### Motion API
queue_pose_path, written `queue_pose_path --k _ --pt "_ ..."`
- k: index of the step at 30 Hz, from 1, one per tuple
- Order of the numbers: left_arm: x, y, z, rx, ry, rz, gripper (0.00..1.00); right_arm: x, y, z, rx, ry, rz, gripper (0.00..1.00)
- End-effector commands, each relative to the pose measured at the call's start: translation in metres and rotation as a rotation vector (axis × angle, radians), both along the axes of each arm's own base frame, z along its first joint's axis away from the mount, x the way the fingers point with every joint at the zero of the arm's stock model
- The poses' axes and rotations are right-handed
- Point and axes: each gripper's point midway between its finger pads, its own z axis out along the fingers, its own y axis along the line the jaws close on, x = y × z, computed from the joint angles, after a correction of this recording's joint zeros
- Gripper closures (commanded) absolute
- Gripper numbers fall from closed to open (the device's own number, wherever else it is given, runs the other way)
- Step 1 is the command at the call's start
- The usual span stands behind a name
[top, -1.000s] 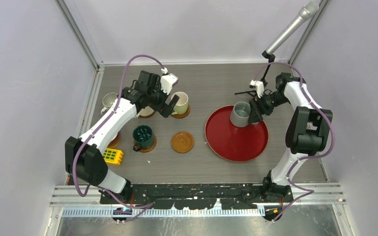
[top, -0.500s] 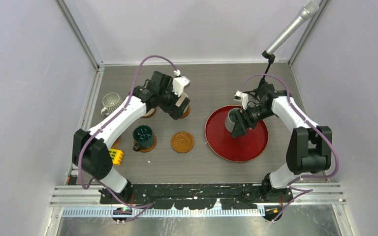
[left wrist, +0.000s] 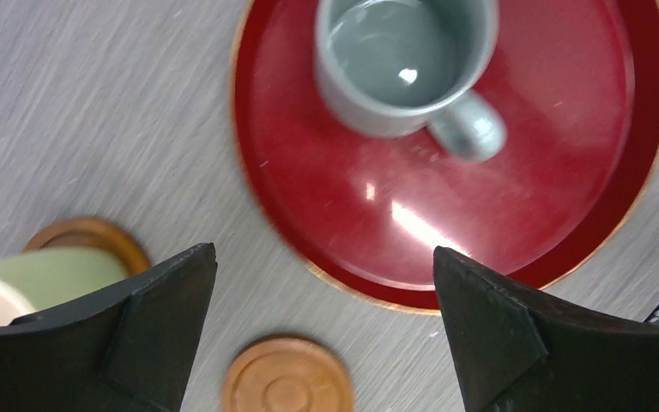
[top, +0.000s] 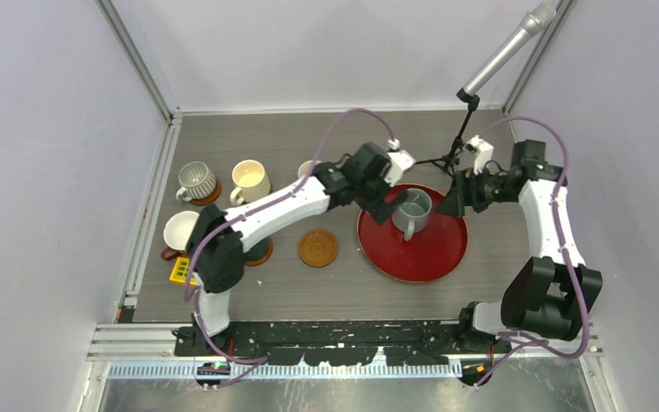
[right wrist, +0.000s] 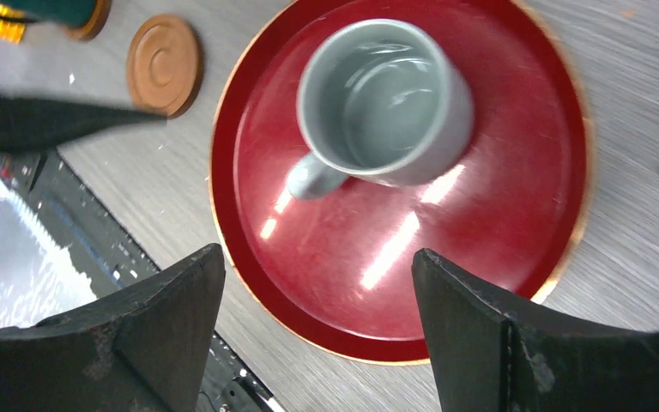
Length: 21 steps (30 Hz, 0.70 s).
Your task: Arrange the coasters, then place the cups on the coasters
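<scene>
Hovering over the grey-blue handled ceramic mug [top: 414,206], upright on the round red tray [top: 446,257] right of centre, with the left pincer [left wrist: 323,251] spread wide and empty and the right pincer [right wrist: 317,251] spread too, pinching nothing. Judged best then: to straddle one wall away from the downward-pointing handle, pinch firmly, lift clear of the rim, and carry left to the bare grooved brown wooden coaster [top: 318,248] at centre of the grey bench [top: 343,146].

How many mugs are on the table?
6: ribbed mug, cream mug, white mug at left; green mug and teal mug half-hidden by the left arm; grey mug on red tray.
</scene>
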Motion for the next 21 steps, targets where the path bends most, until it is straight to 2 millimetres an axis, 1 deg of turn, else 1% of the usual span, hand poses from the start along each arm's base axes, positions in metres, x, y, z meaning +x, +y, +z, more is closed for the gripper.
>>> queue_pose_path --k 1,4,6,8,11,13,17,21 --pt "-0.014 -0.05 0.015 -0.056 -0.045 0.02 0.0 0.007 -0.031 0.024 0.009 -0.065 -0.123 0.16" --pt "-0.027 -0.077 0.01 -0.055 -0.06 -0.016 0.0 0.007 -0.053 0.021 0.012 -0.046 -0.207 0.16" --pt "-0.033 -0.091 0.004 -0.052 -0.068 -0.032 0.0 0.004 -0.059 0.018 0.014 -0.036 -0.223 0.15" --pt "-0.034 -0.1 -0.003 -0.035 -0.083 -0.029 0.0 0.0 -0.062 0.017 0.014 -0.029 -0.224 0.16" --pt "-0.031 -0.108 -0.017 -0.007 -0.087 -0.014 0.0 -0.004 -0.062 0.019 0.013 -0.033 -0.226 0.16" --pt "-0.025 -0.107 -0.029 0.017 -0.093 0.012 0.0 -0.006 -0.061 0.023 0.015 -0.042 -0.226 0.16" --pt "-0.017 -0.113 -0.039 0.028 -0.107 0.037 0.01 -0.004 -0.061 0.031 0.027 -0.056 -0.234 0.16" --pt "0.0 -0.117 -0.048 0.045 -0.137 0.082 0.03 -0.006 -0.066 0.032 0.011 -0.06 -0.258 0.16"
